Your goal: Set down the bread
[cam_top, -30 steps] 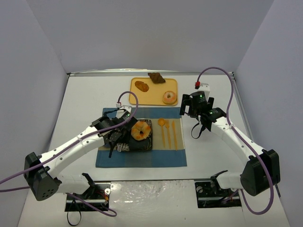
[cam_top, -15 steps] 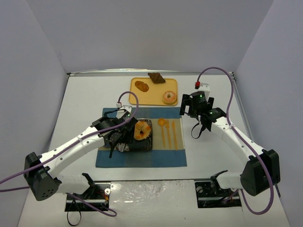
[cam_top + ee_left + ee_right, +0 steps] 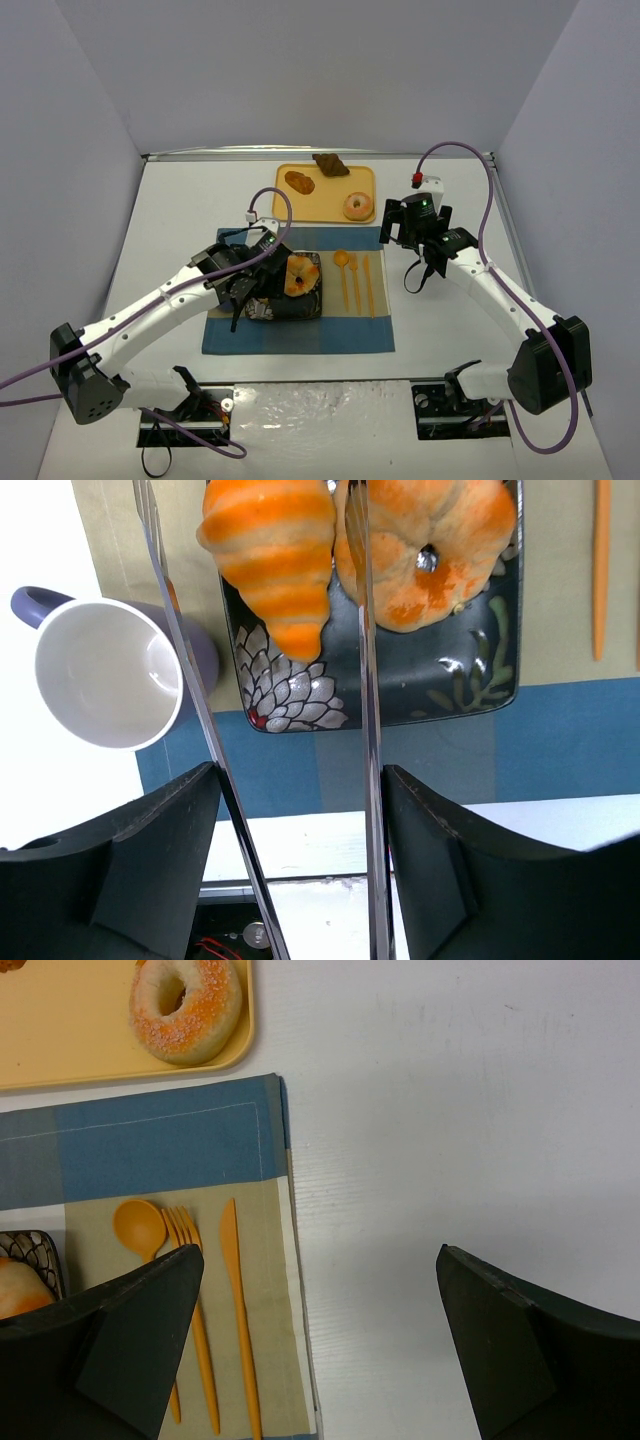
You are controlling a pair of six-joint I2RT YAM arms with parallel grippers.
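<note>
My left gripper (image 3: 295,780) is shut on a pair of metal tongs (image 3: 365,680). A striped orange croissant (image 3: 272,555) lies between the tong arms, over the left part of a dark patterned plate (image 3: 400,680). I cannot tell whether the tongs pinch it. A round orange bun (image 3: 440,540) sits on the plate to its right. In the top view the left gripper (image 3: 243,290) is at the plate's (image 3: 300,305) left edge, with the bread (image 3: 297,273) on the plate. My right gripper (image 3: 420,272) is open and empty, right of the placemat.
A purple mug (image 3: 100,670) stands left of the plate. An orange spoon, fork and knife (image 3: 355,280) lie on the blue and beige placemat (image 3: 300,338). A yellow tray (image 3: 330,200) behind holds a sugared donut (image 3: 358,206), a roll (image 3: 299,182) and a brown pastry (image 3: 330,164).
</note>
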